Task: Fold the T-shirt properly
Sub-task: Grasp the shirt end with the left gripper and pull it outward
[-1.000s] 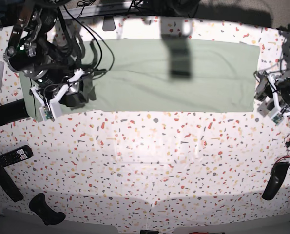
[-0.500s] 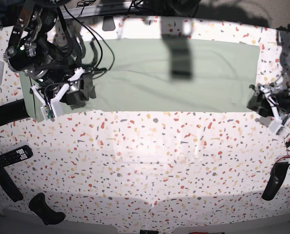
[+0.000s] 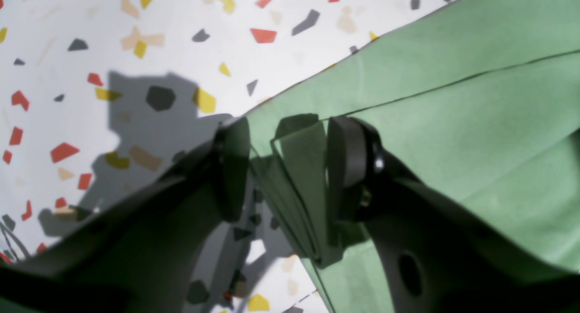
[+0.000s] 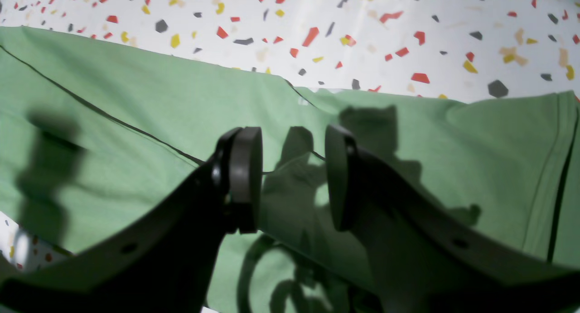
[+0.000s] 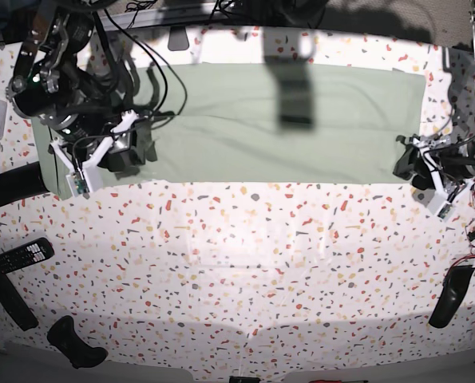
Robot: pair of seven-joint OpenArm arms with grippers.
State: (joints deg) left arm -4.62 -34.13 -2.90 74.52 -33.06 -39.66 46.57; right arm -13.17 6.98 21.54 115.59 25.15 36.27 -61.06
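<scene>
The T-shirt lies as a long pale green rectangle across the far part of the table. In the base view my left gripper is at its near right corner. The left wrist view shows this gripper open, with the T-shirt lying below the fingers. My right gripper hangs over the shirt's left end. In the right wrist view it is open well above the T-shirt, with only its shadow between the pads.
The table wears a speckled terrazzo cloth. A remote control and a black bar lie at the left edge. Two black objects sit near the front corners. Cables hang around the right arm at the left.
My left arm has moved leftward in the base view from beside the shirt to above its near right corner. The right arm has hardly moved.
</scene>
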